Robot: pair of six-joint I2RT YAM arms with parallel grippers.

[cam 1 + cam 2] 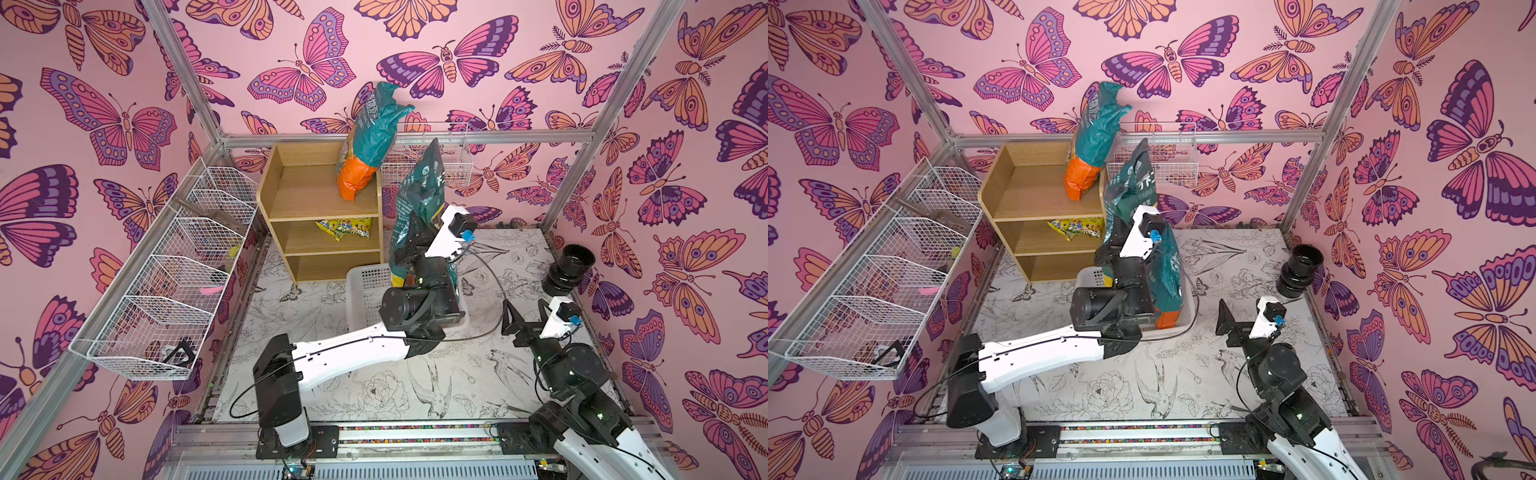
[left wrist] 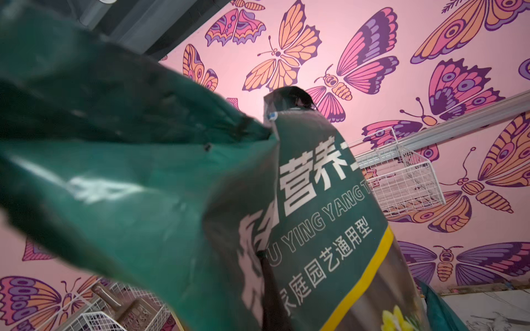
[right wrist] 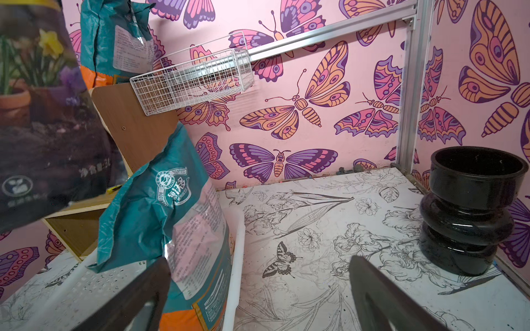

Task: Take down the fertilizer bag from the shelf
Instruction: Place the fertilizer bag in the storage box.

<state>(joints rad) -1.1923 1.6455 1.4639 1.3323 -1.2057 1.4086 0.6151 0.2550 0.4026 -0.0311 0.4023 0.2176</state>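
Left arm (image 1: 353,353) outstretched, gripper (image 1: 417,237) tight on raised dark-green bag (image 1: 422,183)

The counter (image 1: 374,374), printed with line-drawn flowers and birds, carries the light-wood shelf (image 1: 268,183) at the back, a white perforated basket (image 1: 365,282) just in front of it and a black pot (image 1: 569,270) near the right wall. A teal-and-orange bag (image 1: 370,141) stands tilted on the shelf's top tier. A yellow packet (image 1: 343,228) lies on tier 2.

the dark bag (image 1: 420,195), blurred in the left wrist view, hides how the left hand (image 1: 409,252) holds it.
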